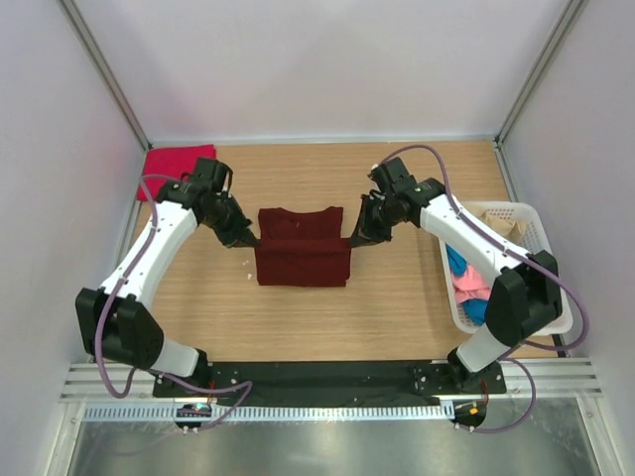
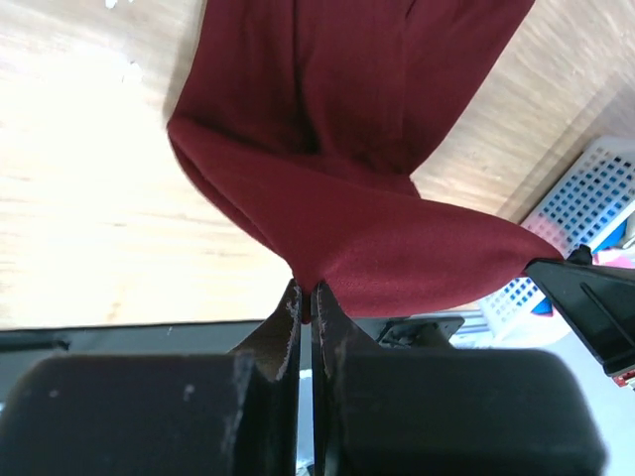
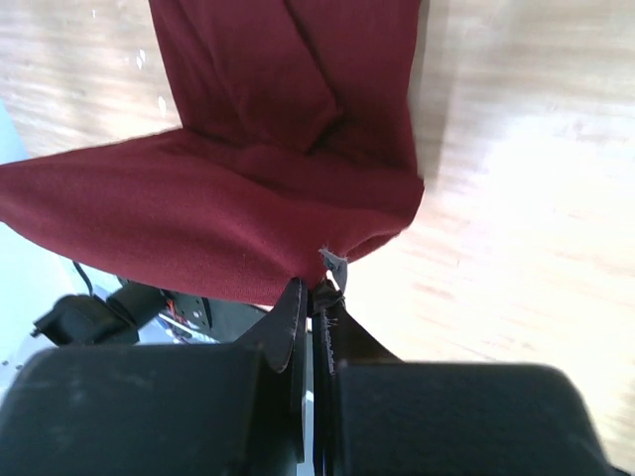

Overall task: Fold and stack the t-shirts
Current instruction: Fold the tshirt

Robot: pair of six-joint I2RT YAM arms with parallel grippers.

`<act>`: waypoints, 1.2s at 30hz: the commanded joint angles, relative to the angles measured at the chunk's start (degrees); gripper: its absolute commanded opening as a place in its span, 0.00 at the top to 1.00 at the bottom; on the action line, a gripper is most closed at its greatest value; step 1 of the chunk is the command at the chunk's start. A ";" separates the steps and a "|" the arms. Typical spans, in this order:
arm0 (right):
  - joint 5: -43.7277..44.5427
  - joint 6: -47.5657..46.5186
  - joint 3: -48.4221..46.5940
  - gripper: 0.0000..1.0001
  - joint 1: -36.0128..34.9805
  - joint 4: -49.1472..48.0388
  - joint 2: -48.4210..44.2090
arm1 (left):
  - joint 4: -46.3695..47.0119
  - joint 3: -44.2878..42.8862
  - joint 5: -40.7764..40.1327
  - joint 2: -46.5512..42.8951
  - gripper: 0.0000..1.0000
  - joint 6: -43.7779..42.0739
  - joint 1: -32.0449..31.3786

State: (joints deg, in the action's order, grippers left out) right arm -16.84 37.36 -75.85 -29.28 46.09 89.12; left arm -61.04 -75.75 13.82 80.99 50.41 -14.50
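Note:
A dark maroon t-shirt (image 1: 302,250) lies partly folded at the table's middle, its near part doubled over. My left gripper (image 1: 252,241) is shut on its left edge, and my right gripper (image 1: 351,241) is shut on its right edge. The left wrist view shows the cloth (image 2: 347,198) pinched in my left gripper (image 2: 307,297). The right wrist view shows the cloth (image 3: 248,198) pinched in my right gripper (image 3: 319,288), with a small label there. A folded crimson-red t-shirt (image 1: 177,161) lies at the back left corner. Pink and blue shirts (image 1: 469,283) lie in the basket.
A white slatted plastic basket (image 1: 541,248) stands at the right edge of the table and shows in the left wrist view (image 2: 585,198). White walls close in the back and sides. A black strip runs along the near edge.

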 commanded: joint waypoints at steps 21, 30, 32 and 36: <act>-9.44 -6.43 -24.86 0.99 7.66 2.78 22.32 | 5.05 -16.18 3.31 20.33 1.00 -3.83 5.45; -10.14 -6.08 -29.78 0.99 8.36 2.26 27.94 | 5.84 -22.16 4.89 26.49 1.00 -4.01 6.06; -10.40 -5.81 -30.40 0.99 8.62 1.99 28.82 | 5.75 -23.74 4.72 28.08 1.00 -4.01 6.33; -10.93 -5.55 -31.98 0.99 9.06 1.38 31.46 | 6.02 -25.67 4.72 30.62 1.00 -4.27 6.94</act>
State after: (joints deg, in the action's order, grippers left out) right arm -26.22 31.62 -104.81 -20.69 48.69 119.94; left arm -56.53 -98.10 17.17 110.52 47.40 -8.60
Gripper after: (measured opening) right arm 0.042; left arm 0.012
